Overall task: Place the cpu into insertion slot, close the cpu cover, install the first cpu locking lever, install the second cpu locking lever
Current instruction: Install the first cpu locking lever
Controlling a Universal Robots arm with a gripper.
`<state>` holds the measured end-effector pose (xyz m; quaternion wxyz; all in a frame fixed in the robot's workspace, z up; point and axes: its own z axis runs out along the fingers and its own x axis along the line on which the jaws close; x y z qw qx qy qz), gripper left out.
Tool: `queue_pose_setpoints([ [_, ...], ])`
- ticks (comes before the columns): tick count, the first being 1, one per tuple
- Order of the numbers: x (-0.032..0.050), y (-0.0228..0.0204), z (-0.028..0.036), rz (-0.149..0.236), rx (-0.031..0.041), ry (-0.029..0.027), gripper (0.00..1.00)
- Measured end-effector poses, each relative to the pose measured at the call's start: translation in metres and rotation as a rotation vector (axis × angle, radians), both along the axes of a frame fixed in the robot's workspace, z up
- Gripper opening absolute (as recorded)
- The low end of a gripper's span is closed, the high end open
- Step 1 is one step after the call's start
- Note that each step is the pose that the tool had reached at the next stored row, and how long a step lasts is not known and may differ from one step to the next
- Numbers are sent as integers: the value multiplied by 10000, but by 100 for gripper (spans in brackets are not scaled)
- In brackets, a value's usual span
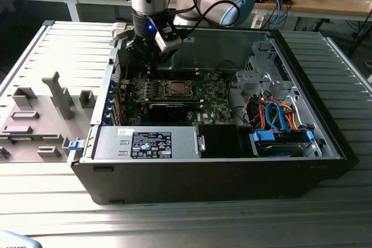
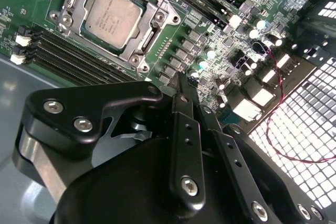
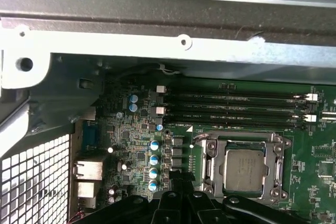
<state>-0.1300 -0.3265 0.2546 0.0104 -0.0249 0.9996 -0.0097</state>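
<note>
Both wrist views show one cpu (image 2: 113,16) (image 3: 244,170) seated in the one insertion slot (image 2: 148,37) (image 3: 210,157), its silvery cpu cover (image 2: 155,15) (image 3: 270,145) framing it. Four long memory slots (image 3: 236,109) run beside the socket on the green motherboard (image 2: 210,35). The pincer (image 2: 184,90) hangs just beside the socket, fingers together, gripping nothing. Four blue-topped capacitors (image 3: 154,164) stand in a row nearby.

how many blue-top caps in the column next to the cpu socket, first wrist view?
4, stacked in a line beside the insertion slot. More blue ones sit further off; some may be hidden.
</note>
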Motion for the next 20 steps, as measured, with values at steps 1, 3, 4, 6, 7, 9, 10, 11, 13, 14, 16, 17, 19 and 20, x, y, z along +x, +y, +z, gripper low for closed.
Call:
queue_pose_setpoints([
  [1,-3,0,0,0,0,0,11],
  [3,-11,1,-1,1,0,0,11],
  [4,-14,1,-2,0,0,0,11],
  [6,-23,2,-2,0,0,0,11],
  [7,-26,2,-2,1,0,0,11],
  [9,-34,3,-2,0,0,0,11],
  [10,-36,4,-2,1,0,0,11],
  [11,-39,4,-2,1,0,0,11],
  [13,-46,5,-3,0,0,0,11],
  [14,-49,5,-3,0,0,0,11],
  [16,-56,6,-3,0,1,0,11],
  [17,-58,6,-3,0,0,0,11],
  [19,-65,7,-3,0,0,0,11],
  [20,-69,7,-3,1,0,0,11],
])
